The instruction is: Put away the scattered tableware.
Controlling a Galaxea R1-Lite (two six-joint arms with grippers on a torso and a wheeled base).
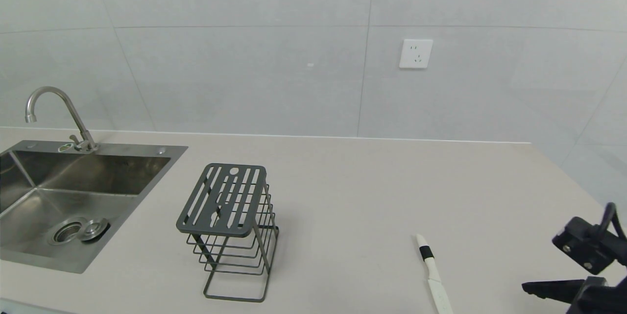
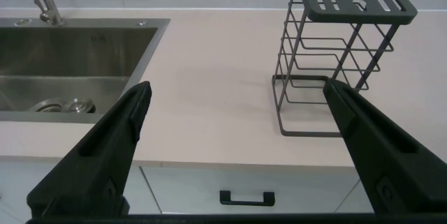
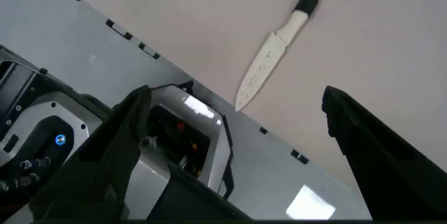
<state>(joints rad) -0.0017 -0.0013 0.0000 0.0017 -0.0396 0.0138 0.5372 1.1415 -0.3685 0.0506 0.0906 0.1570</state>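
A white knife (image 1: 433, 275) with a black band on its handle lies flat near the counter's front edge, to the right of a dark wire rack (image 1: 228, 228). The rack has a slotted top and stands upright mid-counter. My right gripper (image 1: 548, 288) hovers low at the front right, a little to the right of the knife. In the right wrist view it (image 3: 236, 97) is open and holds nothing, and the knife (image 3: 279, 42) lies past its fingertips. My left gripper (image 2: 237, 88) is open and holds nothing, out in front of the counter edge, with the rack (image 2: 342, 49) beyond it.
A steel sink (image 1: 122, 148) with a curved faucet (image 1: 54, 108) is set into the counter's left end. A wall socket (image 1: 415, 53) sits on the tiled back wall. A drawer handle (image 2: 246, 197) shows under the counter front. Bare counter lies between rack and knife.
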